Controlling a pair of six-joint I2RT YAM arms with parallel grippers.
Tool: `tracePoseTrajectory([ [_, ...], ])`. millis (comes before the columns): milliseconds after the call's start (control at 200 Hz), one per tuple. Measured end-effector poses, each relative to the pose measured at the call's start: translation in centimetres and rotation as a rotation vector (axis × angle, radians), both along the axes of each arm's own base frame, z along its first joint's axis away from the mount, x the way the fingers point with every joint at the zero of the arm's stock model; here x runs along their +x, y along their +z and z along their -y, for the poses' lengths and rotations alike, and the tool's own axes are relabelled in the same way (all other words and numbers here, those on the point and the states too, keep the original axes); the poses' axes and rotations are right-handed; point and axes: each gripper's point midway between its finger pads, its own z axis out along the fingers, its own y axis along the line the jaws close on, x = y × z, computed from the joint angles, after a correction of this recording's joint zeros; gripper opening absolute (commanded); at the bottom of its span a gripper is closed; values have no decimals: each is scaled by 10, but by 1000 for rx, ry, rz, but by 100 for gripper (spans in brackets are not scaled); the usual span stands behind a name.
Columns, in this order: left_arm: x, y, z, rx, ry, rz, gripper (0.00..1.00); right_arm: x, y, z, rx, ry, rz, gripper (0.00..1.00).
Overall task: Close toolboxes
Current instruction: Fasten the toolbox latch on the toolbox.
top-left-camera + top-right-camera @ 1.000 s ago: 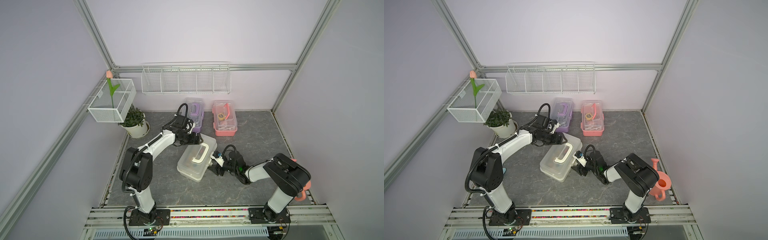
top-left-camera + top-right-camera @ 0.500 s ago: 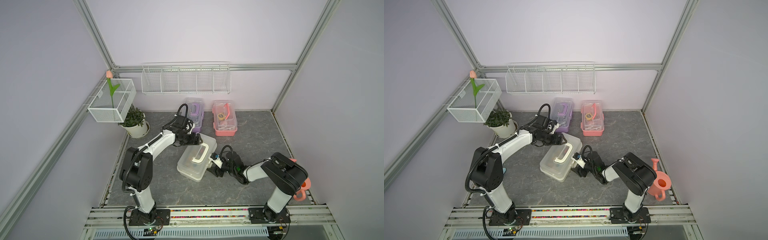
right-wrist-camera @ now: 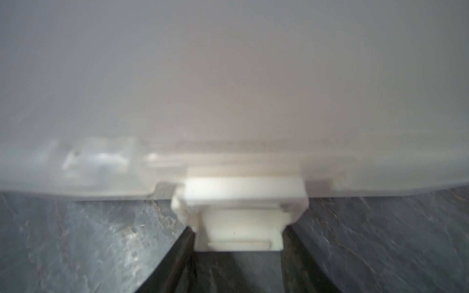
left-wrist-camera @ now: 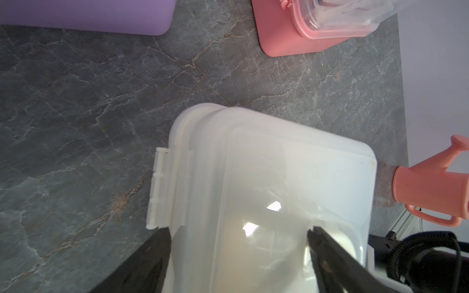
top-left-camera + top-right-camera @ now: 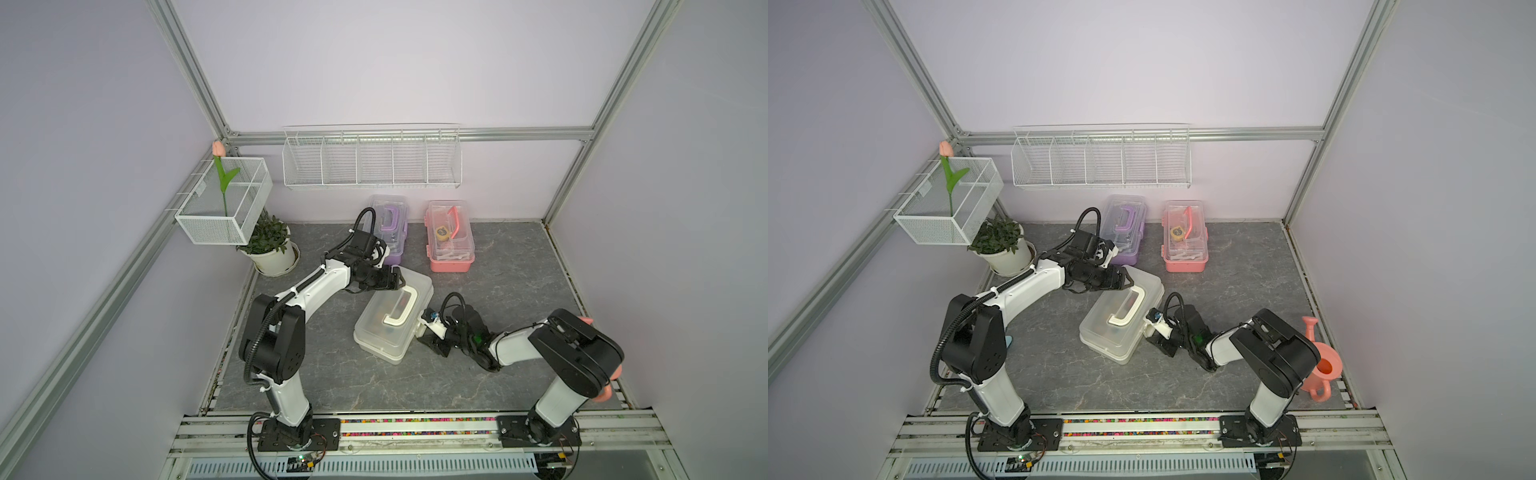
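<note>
Fastening the white toolbox (image 5: 392,320) looks like the step in hand. It lies mid-desk (image 5: 498,291), lid on top, its long axis running diagonally from the near left towards the far right. Its latch (image 3: 243,197) sits on the long side that faces the right arm, so that arm is the nearer one. The right gripper (image 3: 238,228) is low on the desk and points straight at this side, its jaws drawn in against both flanks of the latch tab. The left gripper (image 4: 237,230) is at the box's far end, jaws wide apart, one finger outside the hinge edge and one over the lid. The purple toolbox (image 5: 388,232) and pink toolbox (image 5: 451,239) stand side by side at the back wall; whether they are latched I cannot tell.
</note>
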Motion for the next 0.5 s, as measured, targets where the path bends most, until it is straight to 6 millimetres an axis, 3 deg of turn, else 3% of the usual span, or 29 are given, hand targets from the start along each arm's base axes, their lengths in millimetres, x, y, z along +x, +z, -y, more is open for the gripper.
tracePoseTrajectory([
  [500,2,-1,1,-10,-1,14,86,-12,26,18,68,-79,4,51],
])
